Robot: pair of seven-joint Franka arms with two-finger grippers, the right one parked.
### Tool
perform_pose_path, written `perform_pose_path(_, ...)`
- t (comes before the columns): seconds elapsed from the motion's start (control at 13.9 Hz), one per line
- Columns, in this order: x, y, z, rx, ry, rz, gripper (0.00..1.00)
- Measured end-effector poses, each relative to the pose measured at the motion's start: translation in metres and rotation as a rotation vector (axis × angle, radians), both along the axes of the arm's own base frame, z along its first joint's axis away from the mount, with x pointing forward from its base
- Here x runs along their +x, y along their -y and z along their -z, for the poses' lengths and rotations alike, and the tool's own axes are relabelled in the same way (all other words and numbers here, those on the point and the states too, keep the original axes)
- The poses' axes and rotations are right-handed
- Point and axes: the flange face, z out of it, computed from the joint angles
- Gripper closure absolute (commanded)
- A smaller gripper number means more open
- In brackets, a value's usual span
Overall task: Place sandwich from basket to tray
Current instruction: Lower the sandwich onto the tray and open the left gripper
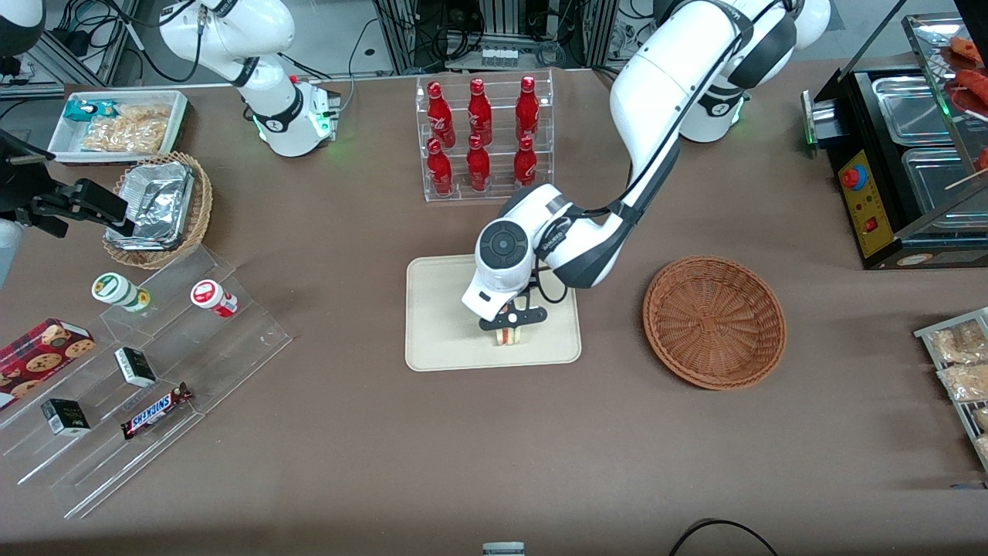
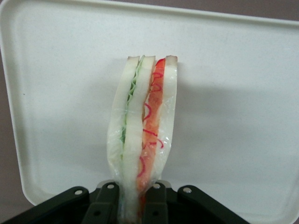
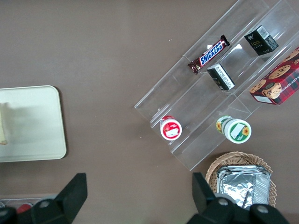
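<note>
One triangular wedge sandwich (image 2: 142,130) with pale bread and red and green filling is clamped edge-up between the black fingers of the left arm's gripper (image 1: 509,324), low over the flat cream rectangular tray (image 1: 440,324) near its rim closest to the front camera. Bare tray surface is seen all around it. Beside the tray, toward the working arm's end, the round reddish-brown wicker basket (image 1: 715,320) is shown only by the front view; filling stripes are clearest from the wrist.
</note>
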Motion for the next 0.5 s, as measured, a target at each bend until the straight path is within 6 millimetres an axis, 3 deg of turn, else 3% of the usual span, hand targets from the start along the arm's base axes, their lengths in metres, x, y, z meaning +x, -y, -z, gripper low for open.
perform_pose_path(0.07, -0.004, 0.004, 0.001, 0.003, -0.002, 0.001, 0.90)
perform_pose_path(0.14, -0.009, 0.008, 0.004, 0.007, -0.006, 0.002, 0.79)
perform_pose_path(0.29, -0.014, 0.011, 0.011, 0.015, -0.014, 0.000, 0.00)
perform_pose_path(0.5, -0.011, 0.010, 0.012, 0.016, -0.013, -0.011, 0.00)
